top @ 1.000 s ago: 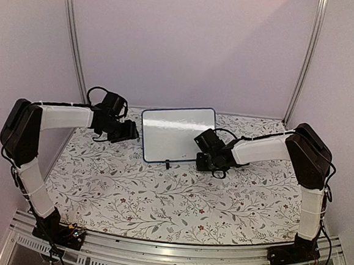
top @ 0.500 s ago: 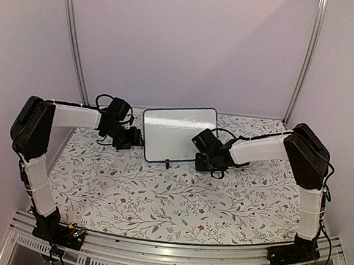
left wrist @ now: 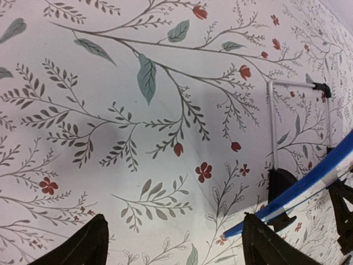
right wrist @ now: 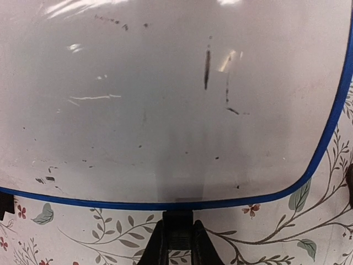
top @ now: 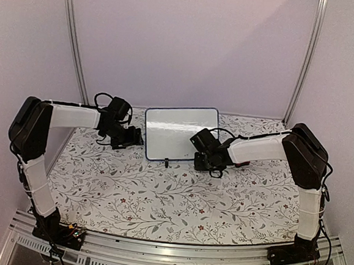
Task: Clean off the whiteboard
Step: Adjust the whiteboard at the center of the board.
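Flowered tablecloth (top: 159,198) spans the workspace. Right gripper (right wrist: 177,243): fingers closed on the black clip at the whiteboard's bottom edge, facing faint marks (right wrist: 207,69). Left gripper (left wrist: 174,245): spread wide, holding nothing, beside the whiteboard (top: 180,130) standing far centre. Steady the frame (right wrist: 331,138) first; wipe with even strokes.

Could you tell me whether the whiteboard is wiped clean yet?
Not fully: the whiteboard is mostly white, but the right wrist view shows dark streaks and specks on it.

Whiteboard (top: 181,133) common to overview, close wrist views
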`<action>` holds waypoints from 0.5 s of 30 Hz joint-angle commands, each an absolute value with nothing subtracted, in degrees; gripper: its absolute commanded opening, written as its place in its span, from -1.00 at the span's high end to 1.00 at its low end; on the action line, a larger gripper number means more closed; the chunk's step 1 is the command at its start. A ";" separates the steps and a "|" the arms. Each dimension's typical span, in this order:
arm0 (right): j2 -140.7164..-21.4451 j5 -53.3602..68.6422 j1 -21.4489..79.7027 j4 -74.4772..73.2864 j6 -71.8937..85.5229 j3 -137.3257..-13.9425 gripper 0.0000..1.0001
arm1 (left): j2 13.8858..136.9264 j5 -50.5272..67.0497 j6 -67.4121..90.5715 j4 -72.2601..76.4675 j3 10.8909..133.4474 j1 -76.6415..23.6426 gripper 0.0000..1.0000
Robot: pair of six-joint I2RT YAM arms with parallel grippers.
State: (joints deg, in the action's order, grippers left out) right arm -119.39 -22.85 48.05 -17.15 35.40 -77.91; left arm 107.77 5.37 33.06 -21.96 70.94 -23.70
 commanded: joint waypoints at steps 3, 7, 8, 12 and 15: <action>-122.11 -24.53 48.55 -16.45 40.38 -80.91 1.00 | 99.01 0.17 36.49 -20.69 68.16 -19.53 -0.75; -124.35 -26.51 48.51 -18.42 42.74 -85.03 1.00 | 95.97 -1.51 37.64 -18.58 66.21 -17.99 -0.77; -125.29 -26.96 48.55 -18.87 43.00 -86.25 0.99 | 95.76 -1.43 37.69 -18.24 65.92 -17.94 -0.77; -128.61 -27.95 48.45 -21.62 43.11 -91.96 0.90 | 96.04 -0.44 37.88 -18.00 65.95 -17.89 -0.77; -129.91 -28.08 48.44 -22.67 43.15 -93.47 0.76 | 96.08 -0.44 37.97 -18.02 66.03 -17.92 -0.79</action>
State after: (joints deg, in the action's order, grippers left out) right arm -127.46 -26.92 48.38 -22.72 41.52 -90.76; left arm 96.12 -0.38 37.39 -19.05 66.78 -17.74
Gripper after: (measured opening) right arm 0.107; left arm 0.890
